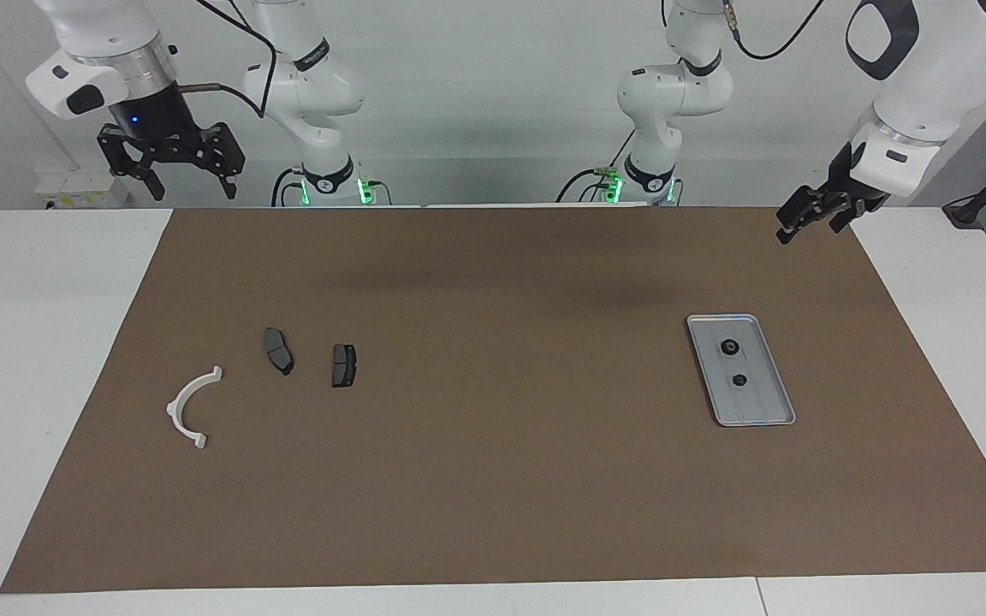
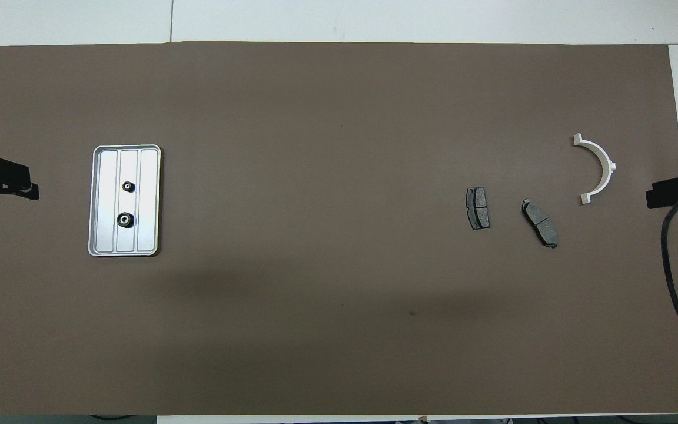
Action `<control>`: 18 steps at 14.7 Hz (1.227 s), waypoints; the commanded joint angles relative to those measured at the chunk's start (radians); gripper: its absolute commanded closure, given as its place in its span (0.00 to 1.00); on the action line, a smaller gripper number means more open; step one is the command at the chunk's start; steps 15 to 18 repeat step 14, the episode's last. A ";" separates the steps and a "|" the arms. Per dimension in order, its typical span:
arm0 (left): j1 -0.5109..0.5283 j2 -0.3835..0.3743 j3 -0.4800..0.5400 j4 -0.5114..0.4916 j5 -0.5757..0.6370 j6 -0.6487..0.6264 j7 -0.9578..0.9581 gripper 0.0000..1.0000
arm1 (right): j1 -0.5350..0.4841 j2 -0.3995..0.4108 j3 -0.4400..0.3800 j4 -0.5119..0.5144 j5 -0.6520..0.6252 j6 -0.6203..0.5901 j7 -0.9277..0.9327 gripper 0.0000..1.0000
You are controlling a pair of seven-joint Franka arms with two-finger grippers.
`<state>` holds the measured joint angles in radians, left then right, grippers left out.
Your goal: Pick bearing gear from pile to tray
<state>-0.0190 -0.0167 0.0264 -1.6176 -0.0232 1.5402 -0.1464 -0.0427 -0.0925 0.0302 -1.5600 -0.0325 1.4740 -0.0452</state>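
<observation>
The silver tray [image 1: 769, 404] lies toward the left arm's end of the table and holds two small black bearing gears [image 1: 728, 346] [image 1: 739, 381]. In the overhead view the tray [image 2: 149, 203] shows both gears [image 2: 129, 186] [image 2: 125, 220]. The pile toward the right arm's end is a white half-ring bracket [image 1: 193, 406] [image 2: 598, 168] and two dark brake pads [image 1: 278, 350] [image 1: 344, 365]. No black round piece shows among them. My left gripper [image 1: 811, 231] hangs open and empty over the mat's left end near its base. My right gripper [image 1: 192, 184] waits open and empty, raised over the table edge.
A brown mat [image 1: 493, 479] covers most of the white table [image 1: 39, 359]. A black cable [image 2: 674, 271] hangs from the right arm at the mat's edge. Both arm bases [image 1: 326, 184] [image 1: 647, 184] stand at the robots' edge of the table.
</observation>
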 commanded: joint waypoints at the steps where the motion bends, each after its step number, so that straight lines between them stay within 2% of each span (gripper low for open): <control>1: -0.004 -0.028 0.000 -0.024 0.014 0.021 0.014 0.00 | -0.006 -0.009 0.002 -0.015 0.019 0.019 -0.030 0.00; 18: -0.006 -0.031 -0.022 -0.024 0.005 0.029 0.016 0.00 | -0.005 -0.007 0.002 -0.015 0.022 0.020 -0.028 0.00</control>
